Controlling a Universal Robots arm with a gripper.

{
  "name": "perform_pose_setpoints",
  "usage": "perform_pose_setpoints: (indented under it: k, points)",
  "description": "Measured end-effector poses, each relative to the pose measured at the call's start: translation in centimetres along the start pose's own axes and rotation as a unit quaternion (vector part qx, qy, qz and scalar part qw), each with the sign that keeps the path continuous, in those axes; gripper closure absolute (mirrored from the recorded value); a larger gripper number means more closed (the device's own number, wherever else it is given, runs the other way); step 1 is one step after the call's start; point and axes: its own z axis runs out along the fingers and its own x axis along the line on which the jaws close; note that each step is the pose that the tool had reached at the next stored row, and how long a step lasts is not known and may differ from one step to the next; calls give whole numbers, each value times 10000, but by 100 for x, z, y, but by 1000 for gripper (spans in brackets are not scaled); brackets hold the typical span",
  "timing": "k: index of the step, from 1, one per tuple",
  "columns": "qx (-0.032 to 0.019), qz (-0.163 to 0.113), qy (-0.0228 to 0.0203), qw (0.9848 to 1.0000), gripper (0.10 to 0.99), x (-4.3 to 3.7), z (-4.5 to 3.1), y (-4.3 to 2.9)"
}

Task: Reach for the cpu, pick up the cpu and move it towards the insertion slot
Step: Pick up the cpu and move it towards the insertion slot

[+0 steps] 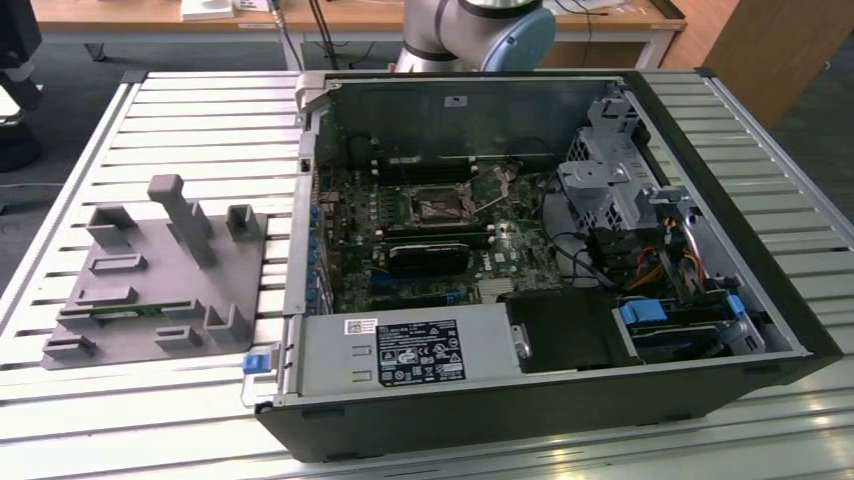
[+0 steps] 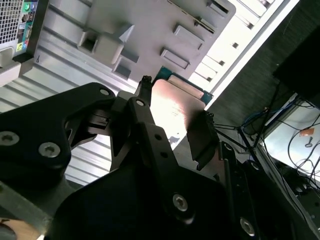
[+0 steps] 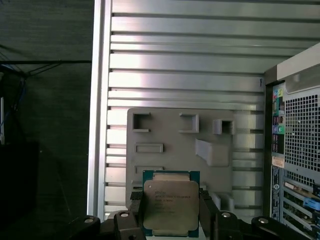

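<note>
The end effector (image 3: 171, 212) is clenched on the cpu (image 3: 170, 205). One black finger (image 3: 136, 207) presses against each of two opposite edges, and the chip's shiny metal top and pale green rim face the first wrist camera. In the second wrist view the cpu (image 2: 175, 107) sits between the same two fingertips (image 2: 145, 92) of the end effector (image 2: 175, 117), and its metal top catches a bright reflection.

Beyond the chip in both wrist views lies the grey fixture plate (image 3: 170, 135), with raised blocks and shallow rectangular pockets. The cpu overlaps the plate's near edge in the first wrist view. In the second wrist view the grey fixture plate (image 2: 145, 30) lies behind the chip rather than against it.

In the exterior view the grey fixture plate (image 1: 147, 290) rests flat on the slatted metal desk (image 1: 200, 100). Just beside the plate, on the exterior view's right, stands the open computer case (image 1: 694, 130). The insertion slot (image 1: 438, 205) is inside that case, well apart from the plate, a square metal frame with a dark centre. A long black card (image 1: 424, 255) lies just beside the slot. The robot arm (image 1: 474, 30) rises behind the case, on the side away from the camera.
</note>
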Motion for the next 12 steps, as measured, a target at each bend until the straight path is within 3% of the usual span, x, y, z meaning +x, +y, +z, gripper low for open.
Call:
perform_pose_setpoints:
  k: [12]
  points:
    - [0,0,0,10000,553,-169,0,-2]
